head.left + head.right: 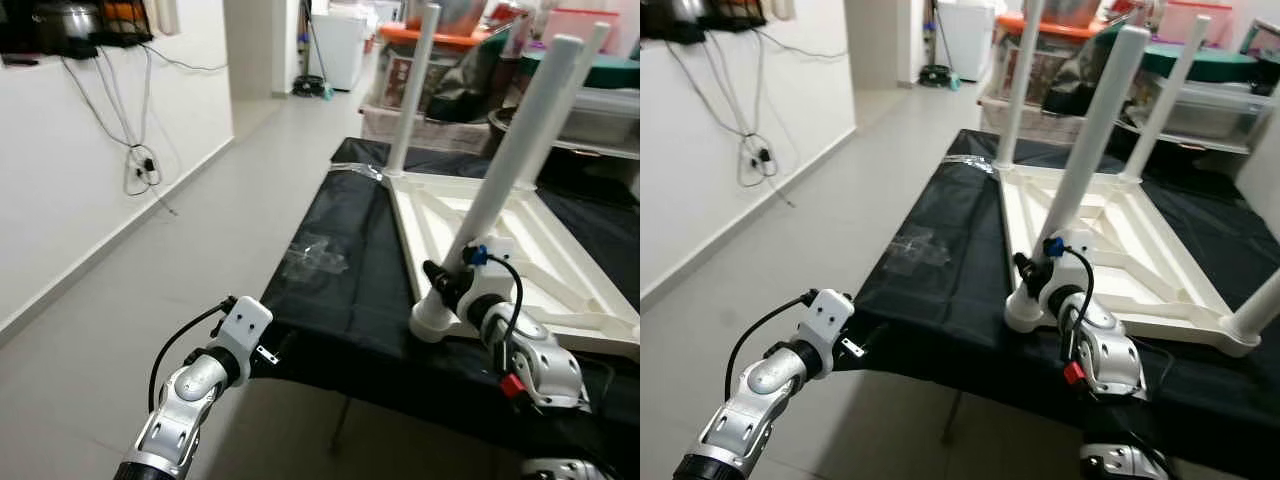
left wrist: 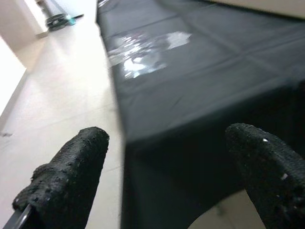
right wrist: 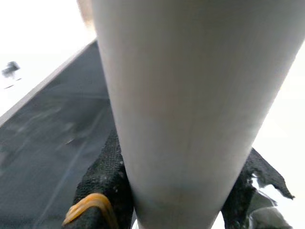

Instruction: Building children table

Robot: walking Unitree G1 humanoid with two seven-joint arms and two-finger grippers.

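White table leg [image 1: 505, 160] upright, base clamped in right claw [image 1: 440, 285]

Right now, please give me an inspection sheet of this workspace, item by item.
Surface: black cloth-covered worktable, with a shiny clear patch.
Job's things: upside-down white plastic children table; white round near leg upright in its corner socket.
Clutter: plastic storage boxes behind.
Grippers: right claw shut on the near leg; left claw open at the worktable's edge.
Cables: black wires on the wall.
Surroundings: grey tiled floor.
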